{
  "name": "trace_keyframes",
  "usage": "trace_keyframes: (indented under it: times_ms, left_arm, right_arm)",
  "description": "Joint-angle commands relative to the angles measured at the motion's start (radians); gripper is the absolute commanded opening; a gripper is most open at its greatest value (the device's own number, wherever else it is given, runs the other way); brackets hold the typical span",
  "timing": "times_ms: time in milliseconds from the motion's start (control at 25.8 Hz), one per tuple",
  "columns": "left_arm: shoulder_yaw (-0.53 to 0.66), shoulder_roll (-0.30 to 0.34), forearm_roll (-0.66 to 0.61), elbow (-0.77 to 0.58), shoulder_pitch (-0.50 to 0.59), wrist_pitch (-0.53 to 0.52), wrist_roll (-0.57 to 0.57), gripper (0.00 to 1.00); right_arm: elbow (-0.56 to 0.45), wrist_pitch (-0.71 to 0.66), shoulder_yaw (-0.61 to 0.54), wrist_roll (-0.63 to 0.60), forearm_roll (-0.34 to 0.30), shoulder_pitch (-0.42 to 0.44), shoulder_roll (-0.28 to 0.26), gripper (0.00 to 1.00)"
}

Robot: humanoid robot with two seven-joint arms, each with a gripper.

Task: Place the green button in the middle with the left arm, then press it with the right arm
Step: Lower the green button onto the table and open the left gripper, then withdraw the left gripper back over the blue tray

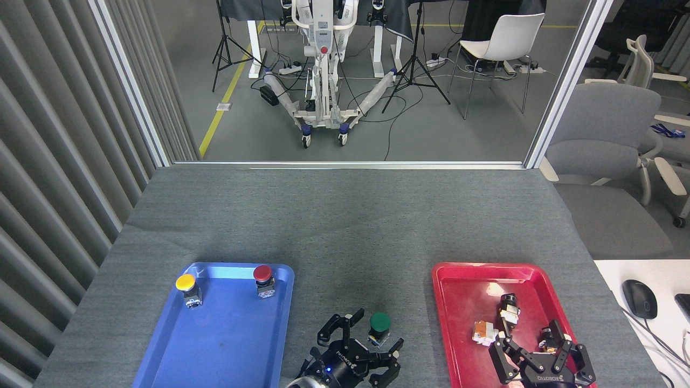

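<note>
Green button (380, 326) stands upright on the bare grey cloth of the desk (345, 215), in the strip between the blue tray (215, 345) and the red tray (469, 318), near the desk's front edge. Green cap faces up; small silver-grey base visible beneath it. Left gripper (360, 339) is at the bottom edge of the view, just in front of the button, with its fingers (335, 326) spread apart: one finger reaches up on the button's left side, another lies low at its right. The button sits within this spread, but no finger is seen closing on it; a gap shows between cap and left finger, contact at the base cannot be told. Blue light on the left gripper's body is lit. Right gripper (539, 350) hangs over the near part of the red tray, fingers spread apart, holding nothing; well apart from the green button. Small parts (498, 318) lie in the red tray just beyond its fingers. Blue tray holds the yellow button (187, 285) at its far left corner and the red button (263, 277) at its far right; both upright. A computer mouse (640, 298) lies on the white surface at far right.
</note>
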Motion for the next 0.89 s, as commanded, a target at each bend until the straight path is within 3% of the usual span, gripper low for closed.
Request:
trace_keyframes:
  times_ms: [0, 193, 426, 580, 774, 851]
  left_arm:
    - [0.035, 0.053, 0.002, -0.112, 0.062, 0.045, -0.001, 0.98]
    - [0.054, 0.124, -0.002, -0.250, 0.168, 0.163, 0.005, 0.99]
    - [0.112, 0.154, 0.002, -0.373, 0.249, 0.584, -0.006, 0.99]
    - [0.163, 0.228, 0.019, -0.382, 0.280, 0.584, -0.007, 0.99]
    - [0.225, 0.236, 0.054, -0.391, 0.304, 0.568, -0.009, 0.99]
    - [0.259, 0.248, 0.102, -0.391, 0.301, 0.516, -0.010, 0.99]
  right_arm:
    - [0.000, 0.002, 0.000, -0.002, 0.000, 0.000, 0.003, 1.00]
    - [0.000, 0.003, 0.000, -0.002, 0.000, -0.001, 0.003, 1.00]
    - [0.000, 0.003, 0.001, -0.002, 0.002, -0.001, 0.003, 1.00]
    - [0.000, 0.003, 0.000, -0.002, 0.002, -0.001, 0.003, 1.00]
    - [0.000, 0.006, 0.001, -0.002, 0.002, -0.001, 0.006, 1.00]
    - [0.000, 0.006, 0.005, -0.002, 0.003, 0.000, 0.006, 0.99]
